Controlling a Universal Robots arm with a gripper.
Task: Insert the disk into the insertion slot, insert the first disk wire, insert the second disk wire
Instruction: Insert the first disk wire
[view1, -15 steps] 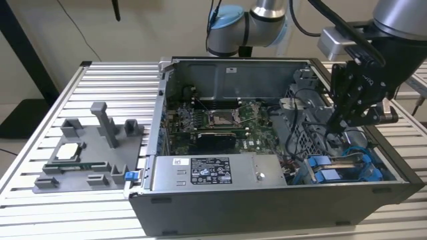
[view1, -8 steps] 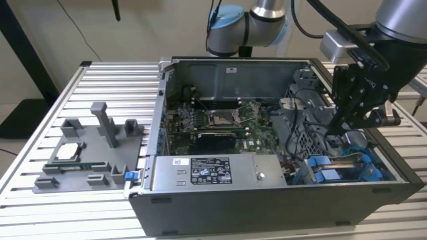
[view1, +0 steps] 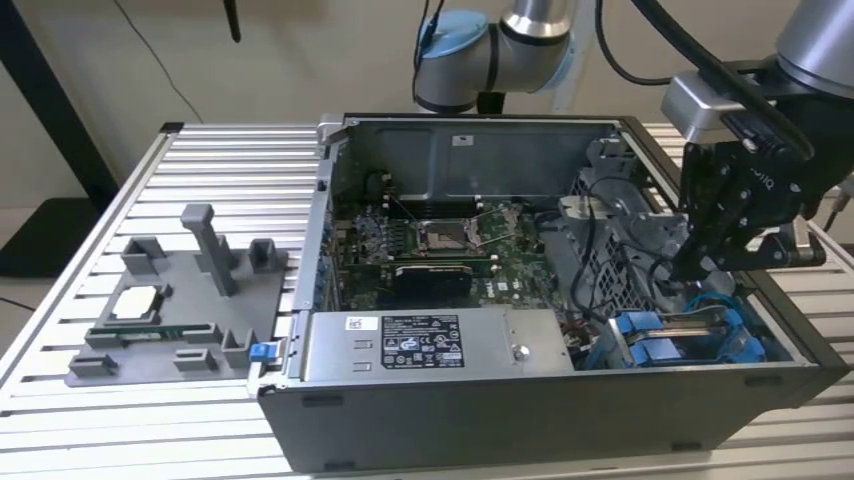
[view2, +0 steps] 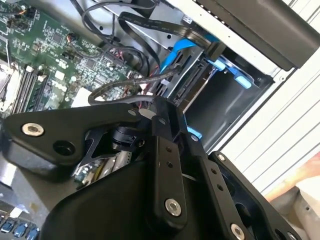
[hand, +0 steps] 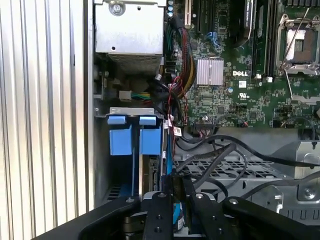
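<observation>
One slatted metal table (view1: 200, 160) is carrying everything. PC case (view1: 534, 420), side off, is lying on it twd the ext. view's right. Arm (view1: 514, 40) is bending over the case from its far side. PSU (view1: 427, 345) is sitting along the case's near wall. Mobo (view1: 514, 285) is lying behind it w/ its bare socket (view1: 441, 235) showing. Grey fixture (view1: 174, 310) is standing on the table at the ext. view's left, well apart from the gripper, holding a chip (view1: 138, 300) and a RAM stick (view1: 154, 331). Slot (hand: 131, 111) is sitting in the case's near corner at the ext. view's right, beside the PSU, w/ blue tabs (hand: 120, 140) on it. Gripper (view1: 691, 268) is hanging right over that corner, pointing down among the cables; it's closed. Disk (hand: 150, 172) is sitting inside the slot already, its edge showing under one blue tab in the first wrist view. Black wires (hand: 215, 155) are looping over the perforated cage top just beside the gripper. Blue wire (view2: 175, 47) is running twd the disk's end in the second wrist view; plugged or not, can't tell.
</observation>
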